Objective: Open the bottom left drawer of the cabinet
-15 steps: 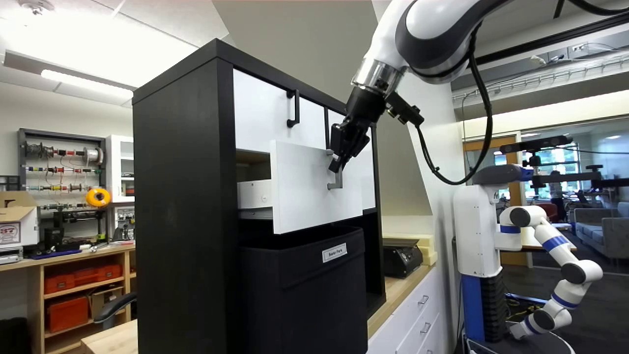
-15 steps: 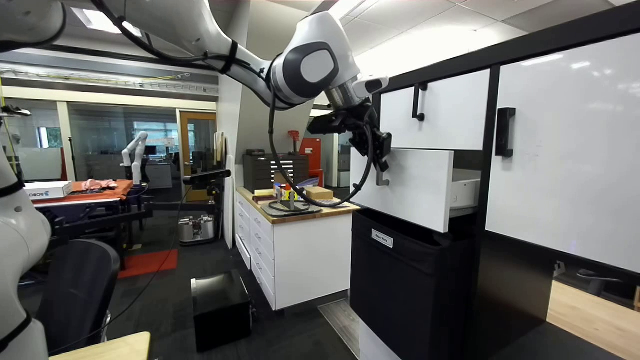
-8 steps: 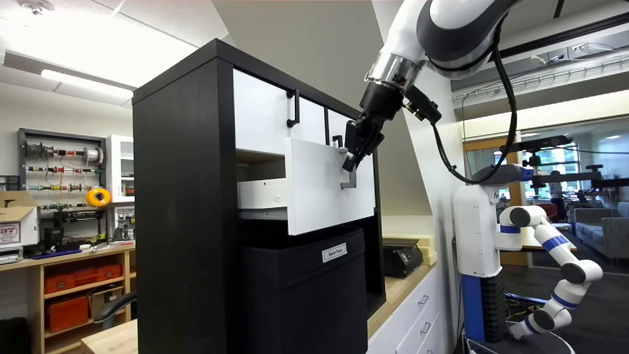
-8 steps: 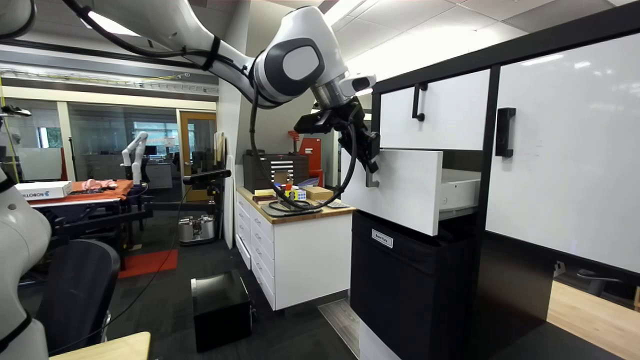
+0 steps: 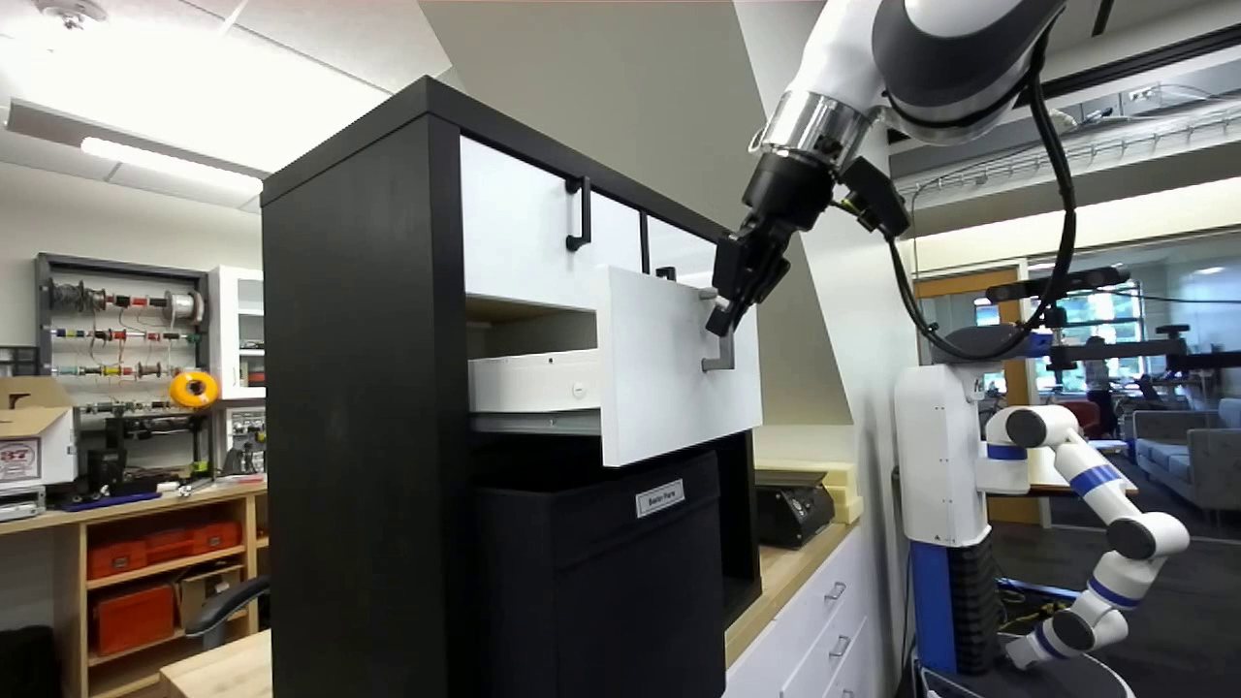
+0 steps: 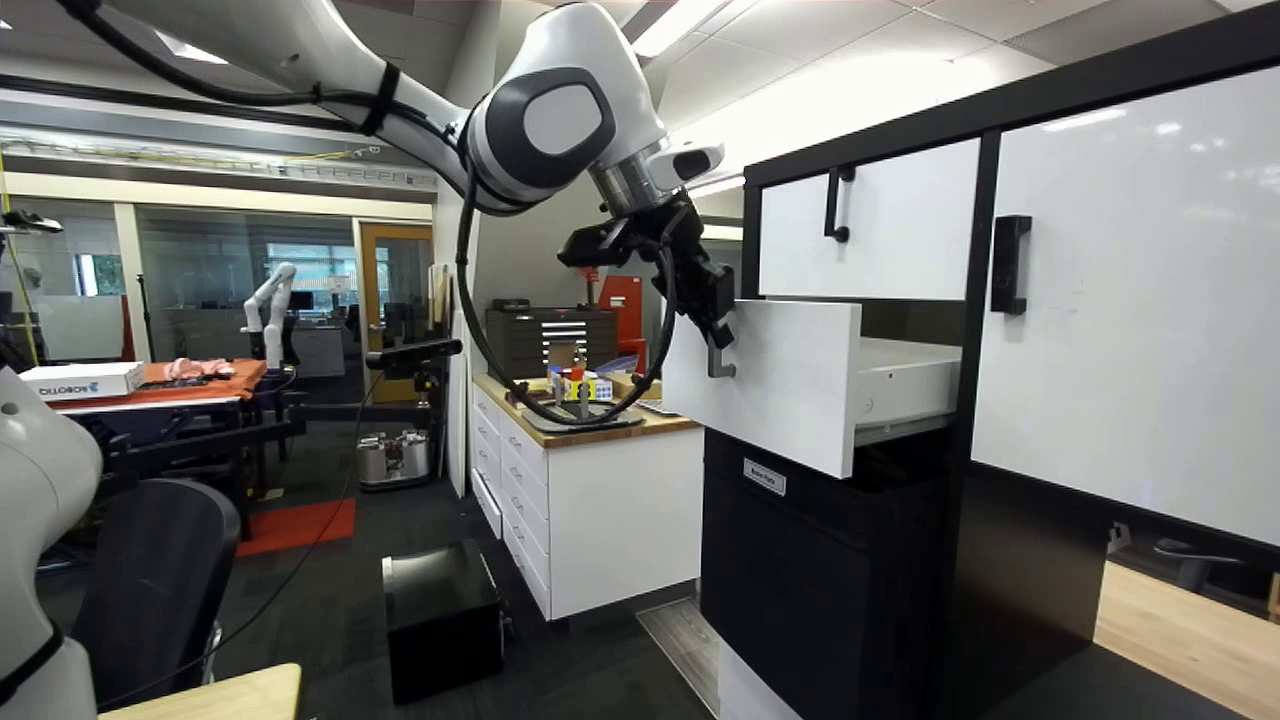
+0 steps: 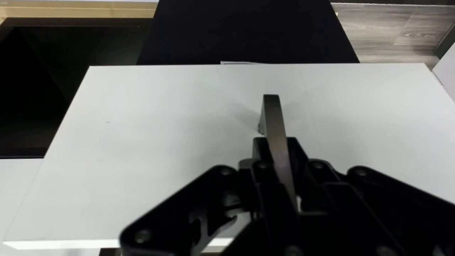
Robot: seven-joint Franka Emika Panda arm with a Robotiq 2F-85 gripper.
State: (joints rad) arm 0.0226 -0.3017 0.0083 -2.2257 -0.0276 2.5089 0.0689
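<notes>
The claw (image 7: 279, 149) is clenched on the grey handle (image 7: 272, 106), its dark fingers (image 7: 298, 153) lying one on each side of the upright bar, whose lower end shows beneath them. The handle is fixed to the plain white front of the drawer (image 5: 669, 397), and in both exterior views that drawer stands partway out of the black cabinet (image 5: 349, 368), with its white side and a metal runner (image 5: 543, 424) exposed behind the front. Just above it in the cabinet is another white front (image 6: 900, 220) with a black pull (image 6: 832, 205). Beneath the drawer sits a black bin (image 5: 620, 582), and on its face is a white label (image 5: 659, 498) with a line of dark print; the first letter looks like a B, but the rest is too small to read with certainty. Well apart from the cabinet, in an exterior view, a white counter (image 6: 625, 520) with a wooden top carries small bright packages (image 6: 603, 390) whose markings cannot be made out. Farther off, on an orange-covered counter (image 6: 250, 380), lies a white box (image 6: 85, 379) with lettering that reads ROBOTIQ. In an exterior view, beyond the cabinet's dark side, a box with brown flaps (image 5: 39, 441) on a wooden counter (image 5: 145, 506) has a printed patch where "37" is legible, the smaller lines around it too blurred to read.
</notes>
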